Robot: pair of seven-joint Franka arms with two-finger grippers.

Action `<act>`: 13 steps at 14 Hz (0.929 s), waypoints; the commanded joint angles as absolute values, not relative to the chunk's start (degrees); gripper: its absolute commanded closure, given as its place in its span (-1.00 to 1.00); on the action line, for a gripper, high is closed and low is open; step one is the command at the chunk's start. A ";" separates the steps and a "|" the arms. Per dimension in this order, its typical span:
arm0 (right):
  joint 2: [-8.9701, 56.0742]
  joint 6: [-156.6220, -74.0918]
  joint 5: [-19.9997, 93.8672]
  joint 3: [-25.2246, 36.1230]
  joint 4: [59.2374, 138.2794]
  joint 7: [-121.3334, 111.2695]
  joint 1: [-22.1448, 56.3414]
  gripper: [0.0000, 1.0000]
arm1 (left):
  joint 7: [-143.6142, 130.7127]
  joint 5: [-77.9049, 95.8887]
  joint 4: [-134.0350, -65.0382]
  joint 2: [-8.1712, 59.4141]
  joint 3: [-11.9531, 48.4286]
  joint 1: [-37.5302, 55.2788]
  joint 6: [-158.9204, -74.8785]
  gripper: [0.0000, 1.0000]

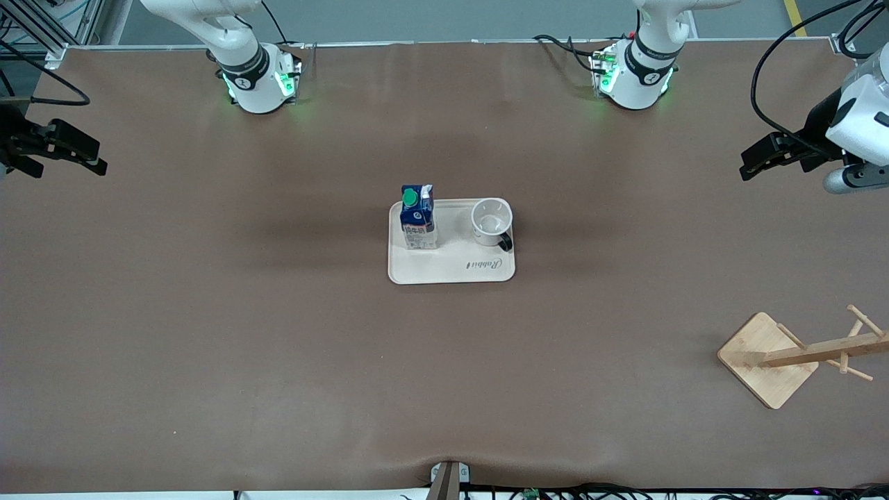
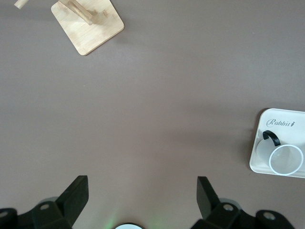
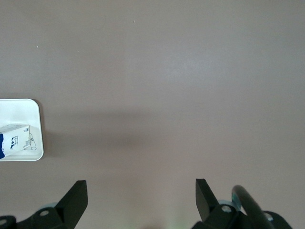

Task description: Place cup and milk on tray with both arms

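The cream tray lies at the table's middle. The milk carton stands upright on it, toward the right arm's end. The white cup stands upright on it beside the carton, toward the left arm's end, its black handle pointing toward the front camera. My left gripper is open and empty, up in the air over the left arm's end of the table. My right gripper is open and empty over the right arm's end. The left wrist view shows the cup and tray; the right wrist view shows the carton and a tray corner.
A bamboo rack with a square base and pegged post lies at the left arm's end, nearer the front camera than the tray; it also shows in the left wrist view. Both arm bases stand along the edge farthest from the front camera.
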State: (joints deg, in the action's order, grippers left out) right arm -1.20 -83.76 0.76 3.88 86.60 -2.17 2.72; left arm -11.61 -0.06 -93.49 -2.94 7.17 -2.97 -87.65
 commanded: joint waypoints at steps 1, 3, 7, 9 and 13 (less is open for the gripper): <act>-1.67 -83.85 0.09 3.87 86.66 -1.23 2.55 -1.00 | -11.34 0.27 -93.43 -3.25 7.03 -3.08 -87.98 -1.00; -1.14 -83.94 0.00 3.78 86.40 -1.23 2.72 -1.00 | -11.16 -0.17 -93.17 -2.82 7.03 -2.99 -87.98 -1.00; -1.14 -83.85 -0.62 3.69 86.13 -1.06 3.08 -1.00 | -11.07 -0.44 -92.02 -1.85 7.12 -2.90 -87.89 -1.00; -0.97 -83.59 -0.88 3.69 85.17 -0.88 2.90 -1.00 | -11.42 -0.44 -91.15 -1.41 7.12 -2.55 -87.80 -1.00; -0.97 -83.41 -0.79 3.69 84.38 -0.88 2.55 -1.00 | -11.34 -0.53 -90.79 -0.88 7.29 -2.55 -87.54 -1.00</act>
